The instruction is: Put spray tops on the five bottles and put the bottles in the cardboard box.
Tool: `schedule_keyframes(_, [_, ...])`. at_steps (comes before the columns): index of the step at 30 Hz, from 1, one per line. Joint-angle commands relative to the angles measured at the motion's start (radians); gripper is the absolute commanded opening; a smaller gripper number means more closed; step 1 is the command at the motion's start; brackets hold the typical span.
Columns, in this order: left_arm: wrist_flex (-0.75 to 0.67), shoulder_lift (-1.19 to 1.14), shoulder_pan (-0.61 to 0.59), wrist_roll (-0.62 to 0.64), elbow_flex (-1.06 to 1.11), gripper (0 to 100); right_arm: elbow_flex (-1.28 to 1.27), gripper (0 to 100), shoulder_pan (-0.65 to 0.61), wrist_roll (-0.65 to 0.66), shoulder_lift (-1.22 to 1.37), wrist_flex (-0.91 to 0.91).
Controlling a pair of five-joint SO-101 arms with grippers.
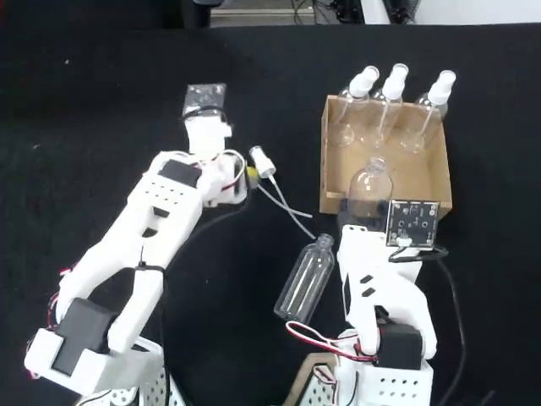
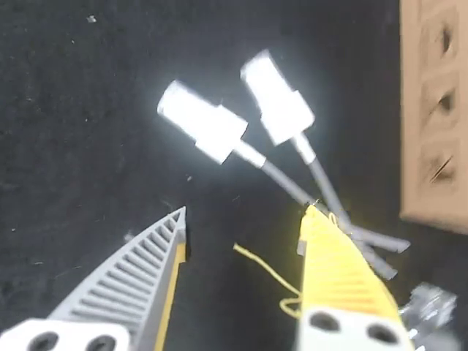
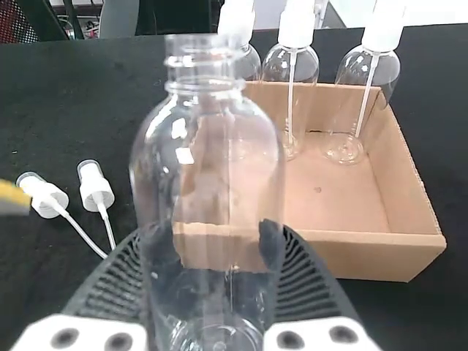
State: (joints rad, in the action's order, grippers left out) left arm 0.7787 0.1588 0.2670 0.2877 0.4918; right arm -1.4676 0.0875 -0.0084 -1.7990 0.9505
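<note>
Trouble most likely starts with the two white plastic spray tops [image 2: 201,130], which lie just beside each other on the black table covering [image 1: 101,101], their thin dip tubes seemingly crossed, though blur leaves that unsure; the left gripper [image 2: 245,219] hangs over them with its jaws spread wide and nothing between them, so closing here could pinch both tubes or flick one top away; the right gripper [image 3: 213,234] is clamped on an upright clear plastic bottle [image 3: 208,146] with a bare neck, held at the near wall of the brown cardboard box [image 1: 334,199]; boxed now, it would go in untopped, and any tilt would make the tube miss the narrow neck; a second bare-necked bottle [image 1: 304,277] lies on its side just beside the right arm, where a sweep could roll it; three topped bottles [image 1: 393,110] stand along the box's far wall.
</note>
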Motion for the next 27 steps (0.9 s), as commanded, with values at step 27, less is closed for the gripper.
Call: schedule_keyframes(27, [-0.399, -0.239, -0.051, 0.195, -0.019, 25, -0.005, 1.5, 0.021, 0.000, -0.077, 0.002])
